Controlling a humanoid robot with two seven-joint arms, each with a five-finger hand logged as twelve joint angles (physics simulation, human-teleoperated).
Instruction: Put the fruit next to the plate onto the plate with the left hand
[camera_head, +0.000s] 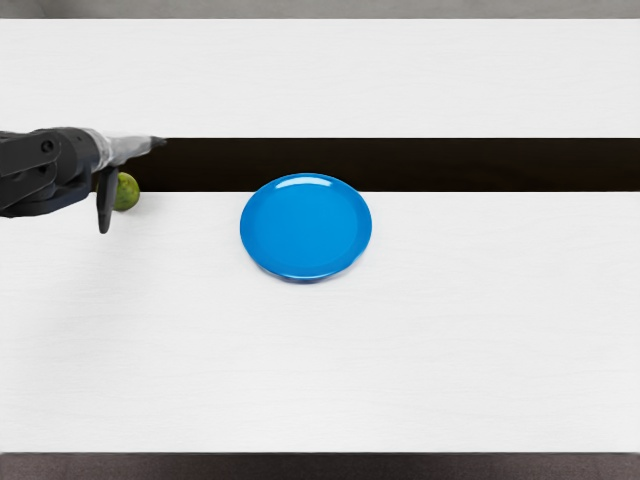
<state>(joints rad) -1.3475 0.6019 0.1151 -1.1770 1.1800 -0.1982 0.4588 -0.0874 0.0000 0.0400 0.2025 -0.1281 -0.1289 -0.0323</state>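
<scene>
My left hand (98, 165) comes in from the left edge in the upper left of the frame, at the end of a dark forearm. My fingers (105, 210) are spread and not wrapped round anything. One pale finger stretches straight out to the right along the far edge of the dark gap (450, 165). A dark finger hangs straight down toward the white table (320, 360). The green fruit (128, 191), small and round, sits in the angle between those two fingers, just right of the hanging one and just below the outstretched one. The hanging finger covers the fruit's left edge, and I cannot tell whether it touches the fruit or merely passes in front of it. The fruit lies on the table at the lower edge of the gap. It is well to the left of the blue plate (305, 227), with bare white surface between them. The plate lies flat a little left of the frame's centre, its far rim just reaching the dark gap. Nothing rests on it. My right arm does not show anywhere.
</scene>
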